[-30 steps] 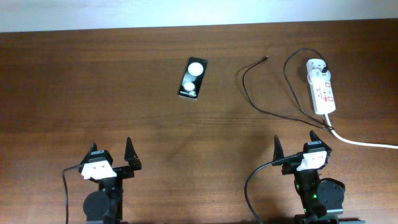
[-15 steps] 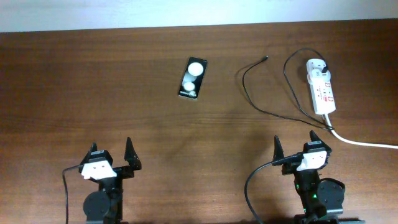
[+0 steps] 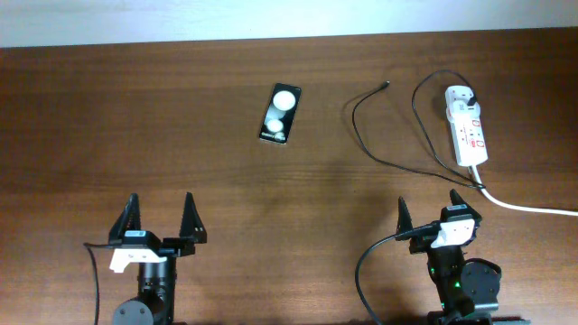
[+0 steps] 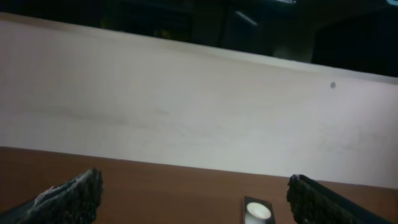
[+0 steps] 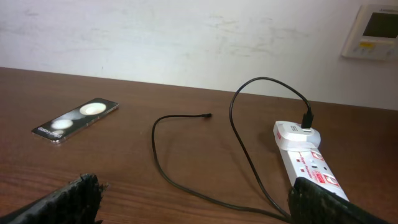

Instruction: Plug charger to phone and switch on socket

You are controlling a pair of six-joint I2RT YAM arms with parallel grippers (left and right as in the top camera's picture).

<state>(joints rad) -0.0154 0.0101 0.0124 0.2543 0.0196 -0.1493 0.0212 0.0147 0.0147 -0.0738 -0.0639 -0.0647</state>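
The phone [image 3: 280, 113] lies flat at the table's middle back, with two white round patches on its face. It also shows in the left wrist view [image 4: 258, 211] and the right wrist view [image 5: 76, 120]. The charger [image 3: 357, 126] is a thin black cable looping from the socket [image 3: 466, 125], its free plug tip lying right of the phone. Cable [image 5: 155, 149] and socket [image 5: 305, 158] show in the right wrist view. My left gripper [image 3: 161, 202] [image 4: 194, 180] is open and empty near the front edge. My right gripper [image 3: 430, 200] [image 5: 194, 183] is open and empty, just in front of the socket.
The socket's thick white cord [image 3: 533, 209] runs off to the right, close to my right gripper. A white wall [image 4: 186, 112] stands behind the table's far edge, with a small panel [image 5: 378, 31] on it at the right.
My left wrist has shifted and tilted near the front edge, so both its fingers now show from above. The phone, cable, socket and right arm have not moved.
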